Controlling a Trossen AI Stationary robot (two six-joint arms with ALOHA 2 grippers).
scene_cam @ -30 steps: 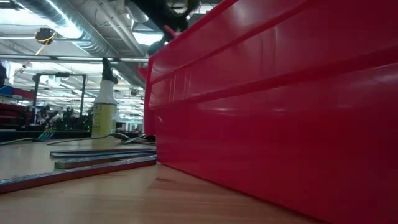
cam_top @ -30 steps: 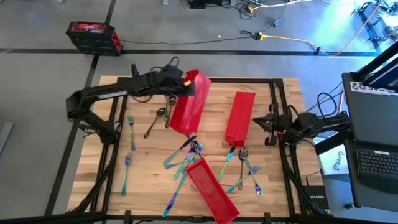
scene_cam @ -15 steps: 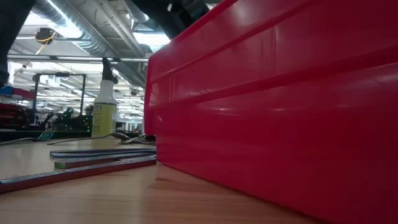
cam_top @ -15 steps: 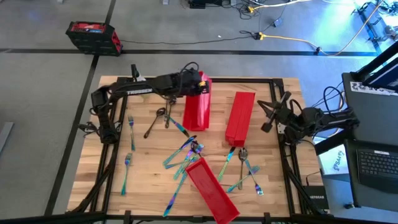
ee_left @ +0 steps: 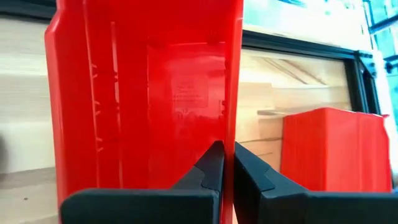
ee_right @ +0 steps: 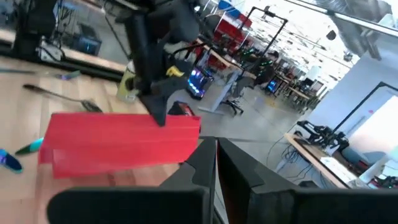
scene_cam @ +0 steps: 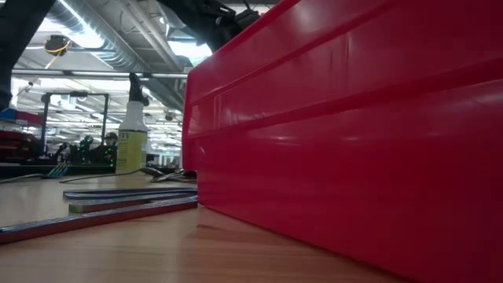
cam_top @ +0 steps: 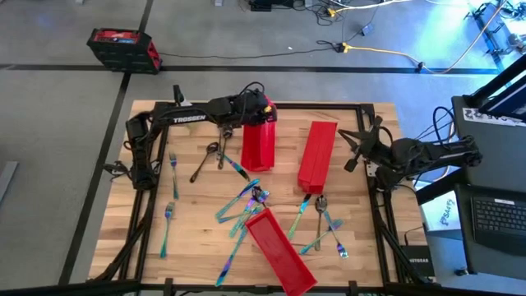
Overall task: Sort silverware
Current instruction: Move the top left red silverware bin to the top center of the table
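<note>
1. The silverware (cam_top: 246, 201) lies scattered over the middle and near half of the pale wooden surface (cam_top: 193, 230); the pieces are thin, flat and glossy, mostly iridescent blue-teal-purple metal.
2. A crossed cluster near the surface's centre has its long axes running diagonally, from the near-left towards the far-right.
3. Two forks (cam_top: 173, 164) by the left edge lie roughly along that edge.
4. Two dark grey spoons (cam_top: 207, 159) lie left of the upright bin, slanted, with their bowls towards the far edge.
5. A smaller group (cam_top: 325, 222) sits near the right edge, fanned out at crossing angles.
6. The left hand (cam_top: 265, 111) is clamped on the thin wall of a long red plastic bin (cam_top: 258, 146); the left wrist view shows the fingers pinching that smooth, ribbed wall.
7. A second red bin (cam_top: 316, 154) lies just to its right, long axis from far to near; a third (cam_top: 281, 252) lies diagonally by the near edge.
8. The right hand (cam_top: 362, 152) waits at the right edge, fingers together and holding nothing.
9. A spray bottle (scene_cam: 131, 135) of yellowish liquid stands upright towards the far edge in the low view.
</note>
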